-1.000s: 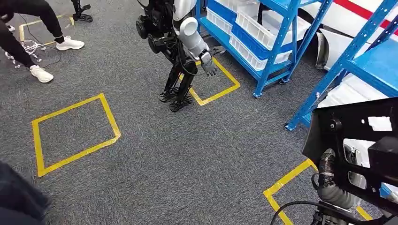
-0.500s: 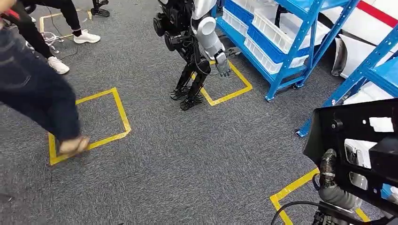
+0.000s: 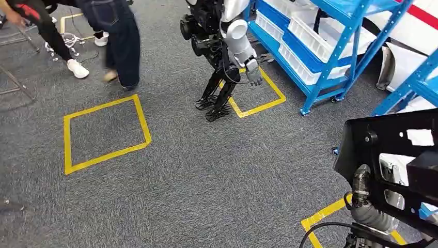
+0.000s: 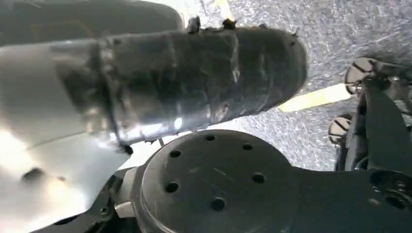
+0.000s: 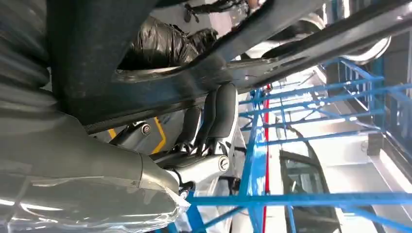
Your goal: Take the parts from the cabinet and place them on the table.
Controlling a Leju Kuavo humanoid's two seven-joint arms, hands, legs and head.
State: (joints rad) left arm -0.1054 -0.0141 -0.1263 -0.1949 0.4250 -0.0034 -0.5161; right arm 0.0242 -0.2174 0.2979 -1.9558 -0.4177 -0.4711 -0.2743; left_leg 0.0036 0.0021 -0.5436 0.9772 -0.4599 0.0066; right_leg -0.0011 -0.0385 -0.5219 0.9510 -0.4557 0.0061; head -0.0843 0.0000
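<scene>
A large black metal part (image 3: pixel 392 155) with holes that show white things behind sits at the lower right of the head view, carried in front of my body. My right hand (image 5: pixel 214 116) holds it, dark fingers pressed up against its edge (image 5: pixel 204 73) in the right wrist view. In the head view the right wrist (image 3: pixel 364 201) sits under the part, which hides the fingers. My left hand (image 4: pixel 194 82) hangs at my side, a grey cover and a dark taped finger close to the lens. Whether it is curled or spread cannot be told.
Another humanoid robot (image 3: pixel 222 46) stands ahead beside blue shelving (image 3: pixel 330 46) holding white bins. More blue racking (image 3: pixel 413 82) is at the right. Yellow tape squares (image 3: pixel 106 134) mark the grey carpet. People (image 3: pixel 121 41) stand at the back left.
The whole picture has shifted as the camera turned. A person in dark trousers walked from the left foreground to the back left. The black part keeps its place in my right hand.
</scene>
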